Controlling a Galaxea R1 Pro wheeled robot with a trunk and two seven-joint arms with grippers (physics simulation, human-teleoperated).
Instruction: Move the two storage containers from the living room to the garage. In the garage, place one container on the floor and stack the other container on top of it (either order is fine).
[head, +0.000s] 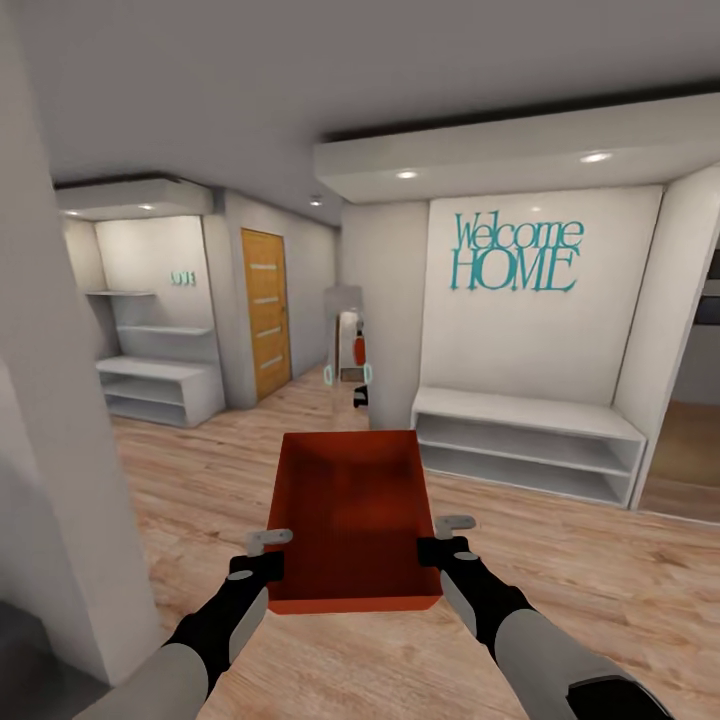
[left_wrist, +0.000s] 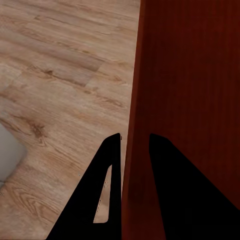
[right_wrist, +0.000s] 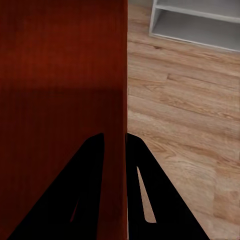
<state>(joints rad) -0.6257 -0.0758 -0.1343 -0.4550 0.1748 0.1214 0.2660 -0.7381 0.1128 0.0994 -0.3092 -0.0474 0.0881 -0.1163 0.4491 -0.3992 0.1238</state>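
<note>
A: Where in the job?

B: Early. Only one storage container in sight, carried between the two grippers over a light wood-plank floor. No garage, no dark grey floor anywhere.

A: Left gripper?

B: Jaws nearly closed, pinching the container's left wall, one finger outside, one inside.

A: Right gripper?

B: Same on the right wall: jaws narrow, clamped on the thin wall.

A: Ahead of the jaws?

B: White shelf unit, "Welcome HOME" lettering, wooden door further left. Left to do: reach the garage, set down, fetch the second, stack.
</note>
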